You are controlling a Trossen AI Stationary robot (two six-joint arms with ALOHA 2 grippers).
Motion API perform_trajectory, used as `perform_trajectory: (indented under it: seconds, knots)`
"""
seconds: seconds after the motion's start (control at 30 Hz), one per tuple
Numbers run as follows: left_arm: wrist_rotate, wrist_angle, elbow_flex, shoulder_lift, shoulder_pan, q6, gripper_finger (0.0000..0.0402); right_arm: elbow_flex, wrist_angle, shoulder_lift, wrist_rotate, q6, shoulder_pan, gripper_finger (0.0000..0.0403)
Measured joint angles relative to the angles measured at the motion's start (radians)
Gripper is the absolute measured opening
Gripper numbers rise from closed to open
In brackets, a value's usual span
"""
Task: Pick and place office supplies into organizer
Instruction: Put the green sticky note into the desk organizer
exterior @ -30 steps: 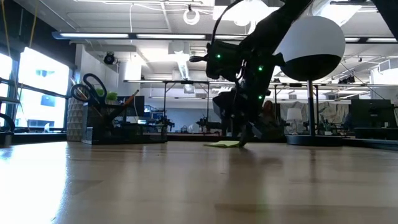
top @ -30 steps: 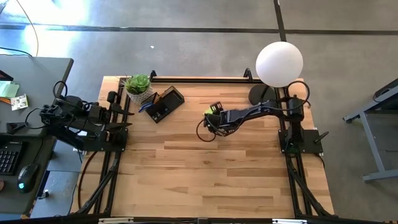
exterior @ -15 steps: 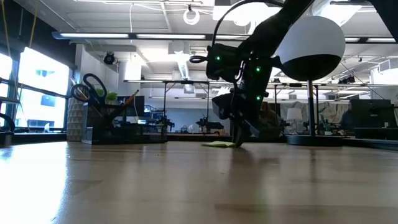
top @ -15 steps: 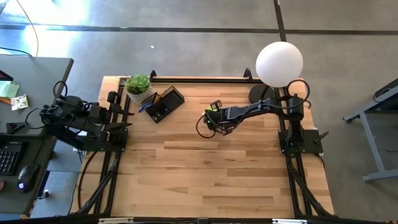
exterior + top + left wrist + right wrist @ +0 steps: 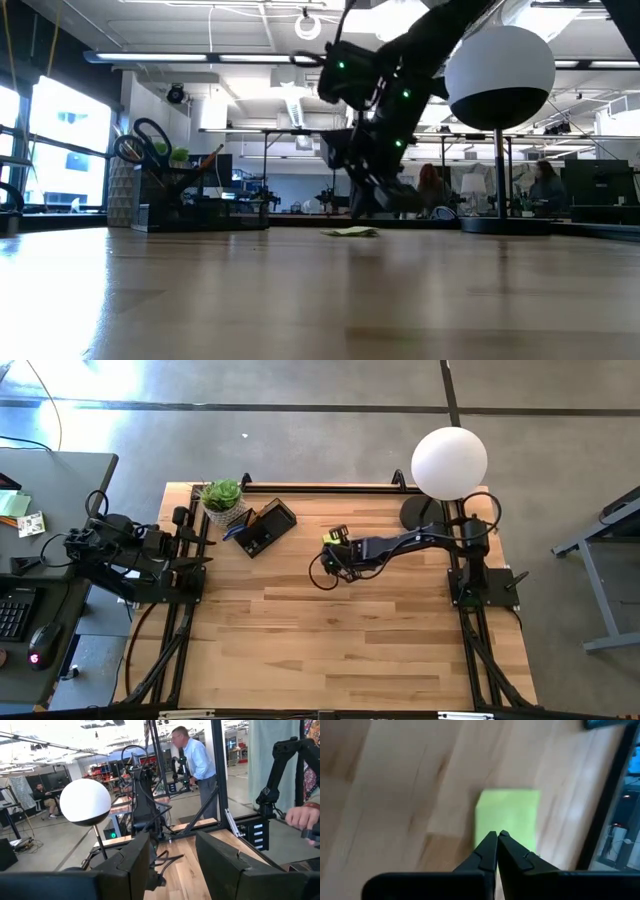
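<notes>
right hand (image 5: 497, 836), fingers pinched together and empty, has lifted off sticky pad (image 5: 507, 817).

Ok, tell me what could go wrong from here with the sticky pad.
1. The right pincer is shut and empty above the flat yellow-green sticky-note pad; closing on such a thin thing lying flush on the wooden table may just slide it.
2. The dark compartment organizer stands close to the small green potted plant; the arm could brush it on delivery.
</notes>
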Motion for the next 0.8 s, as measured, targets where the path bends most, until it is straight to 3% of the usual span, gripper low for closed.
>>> perform_trajectory:
  seconds: [0.23,0.47,0.63,0.8]
  knots:
    - [0.000,0.000,0.000,0.000,0.000,0.000,0.0149,0.066,-0.085,0.000,-0.021,-0.045,-0.004,0.0017]
    - [0.000,-0.002,0.000,0.000,0.000,-0.002,0.0149,0.046,-0.214,0.000,-0.065,0.026,-0.032,0.0091]
    - [0.000,-0.002,0.000,0.000,0.000,-0.002,0.0149,0.005,-0.180,0.000,-0.078,0.065,-0.046,0.0145]
    - [0.000,-0.001,0.000,0.000,0.000,-0.002,0.0149,-0.016,-0.119,0.000,-0.022,0.053,-0.045,0.0166]
